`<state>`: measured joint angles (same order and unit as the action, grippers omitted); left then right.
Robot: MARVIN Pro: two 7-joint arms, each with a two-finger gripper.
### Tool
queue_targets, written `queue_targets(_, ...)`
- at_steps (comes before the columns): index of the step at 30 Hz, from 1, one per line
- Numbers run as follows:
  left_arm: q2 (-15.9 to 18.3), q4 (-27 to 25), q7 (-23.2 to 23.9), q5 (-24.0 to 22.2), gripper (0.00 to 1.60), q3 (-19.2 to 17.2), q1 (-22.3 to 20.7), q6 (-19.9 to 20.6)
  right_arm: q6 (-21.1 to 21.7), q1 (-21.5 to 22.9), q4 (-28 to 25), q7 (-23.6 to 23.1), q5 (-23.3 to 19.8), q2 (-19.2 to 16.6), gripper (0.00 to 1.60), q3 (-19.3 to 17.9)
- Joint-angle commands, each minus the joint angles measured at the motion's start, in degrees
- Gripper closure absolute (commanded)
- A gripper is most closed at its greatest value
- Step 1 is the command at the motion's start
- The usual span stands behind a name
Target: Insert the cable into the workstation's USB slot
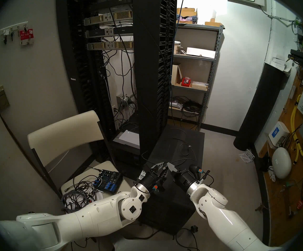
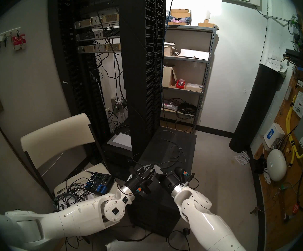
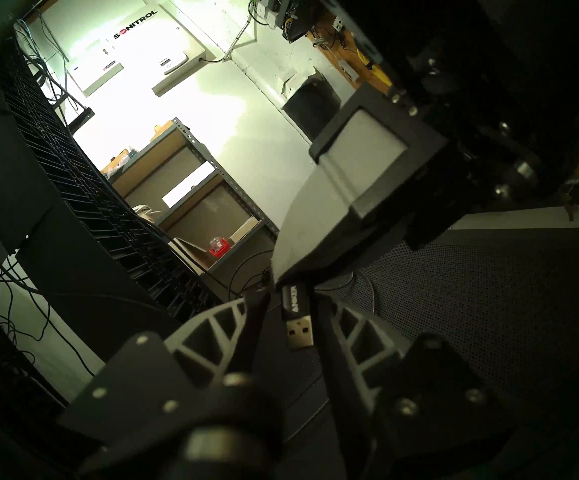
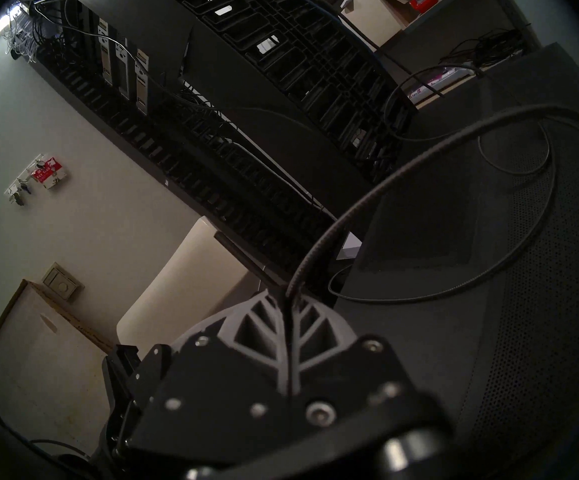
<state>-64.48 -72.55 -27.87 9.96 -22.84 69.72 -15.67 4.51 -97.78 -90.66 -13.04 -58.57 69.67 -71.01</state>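
In the head views, the two grippers are seen meeting above the top panel of the workstation (image 1: 183,147), near its front edge. The cable (image 1: 187,159) is laid in loose loops across that panel and is led back to the right gripper (image 1: 170,168), whose fingers are pressed together on it. The plug's metal tip (image 1: 164,167) is seen pointing toward the left gripper (image 1: 160,168). A chair (image 1: 65,132) carrying an audio mixer (image 1: 109,180) stands at the left, and a tall server rack (image 1: 147,64) behind.

In the left wrist view, the plug (image 3: 297,313) is shown with its long axis running from the right gripper's fingertips (image 3: 302,254) toward the camera, the metal tip nearest the lens. It lies in the gap between the left fingers (image 3: 218,321), close beside the right-hand one; the fingers are held apart, and contact with the plug cannot be told.

In the right wrist view, the right fingers (image 4: 315,316) are seen closed, with the cord emerging from between their tips, arching upward and right, then dropping onto the perforated workstation top (image 4: 541,295).
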Motion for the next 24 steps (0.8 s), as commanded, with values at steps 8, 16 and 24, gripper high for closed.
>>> queue_targets(8,-0.9,-0.7,0.9,-1.1,1.27,-0.3,-0.9,0.1,0.2,1.3,-0.7,-1.2,-0.3,0.4,1.6,-0.3)
queue_targets(16,-1.0,-0.3,1.0,-1.6,1.6,-0.3,-1.1,-0.1,1.6,1.6,-0.8,-2.7,-0.2,-0.4,1.6,0.4)
queue_targets(24,-1.5,1.6,1.0,-2.0,1.6,-0.1,-1.2,-1.6,2.2,1.6,-1.1,-3.6,0.3,-1.2,1.6,0.8)
